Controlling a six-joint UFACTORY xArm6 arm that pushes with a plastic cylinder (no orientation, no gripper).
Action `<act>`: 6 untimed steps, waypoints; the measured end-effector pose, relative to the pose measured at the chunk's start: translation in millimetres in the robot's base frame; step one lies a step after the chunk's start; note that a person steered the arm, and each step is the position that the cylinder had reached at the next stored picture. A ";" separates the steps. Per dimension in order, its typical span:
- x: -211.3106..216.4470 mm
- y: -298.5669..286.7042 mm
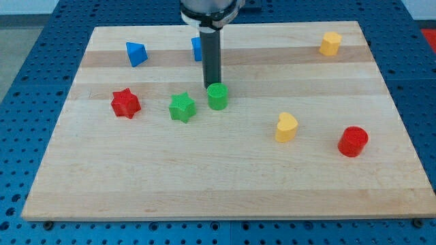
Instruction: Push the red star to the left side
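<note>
My tip (212, 86) is coming down from the view's top and sitting just behind the green cylinder (217, 96), touching or almost touching its far edge; it is a bare rod, so nothing is being clenched or grasped. The red star (125, 103) is lying on the left part of the wooden table (204, 184), well to the view's left of my tip; the green star (182, 107) is sitting between it and the green cylinder, just beside the cylinder. A blue triangular block (136, 54) is resting near the table's top left; another blue block (197, 49) is showing partly behind the rod, its shape unclear. A yellow block (330, 43) is sitting at the top right; a yellow heart (286, 127) and a red cylinder (353, 141) are lying toward the lower right, apart from each other.
</note>
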State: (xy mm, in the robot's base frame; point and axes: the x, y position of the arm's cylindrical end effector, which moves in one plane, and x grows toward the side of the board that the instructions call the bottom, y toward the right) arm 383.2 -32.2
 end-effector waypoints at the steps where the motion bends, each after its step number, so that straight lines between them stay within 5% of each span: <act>1: 28.0 -14.3; 3: 48.7 -23.4; 6: -1.5 -112.9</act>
State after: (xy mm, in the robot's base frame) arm 381.7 -145.1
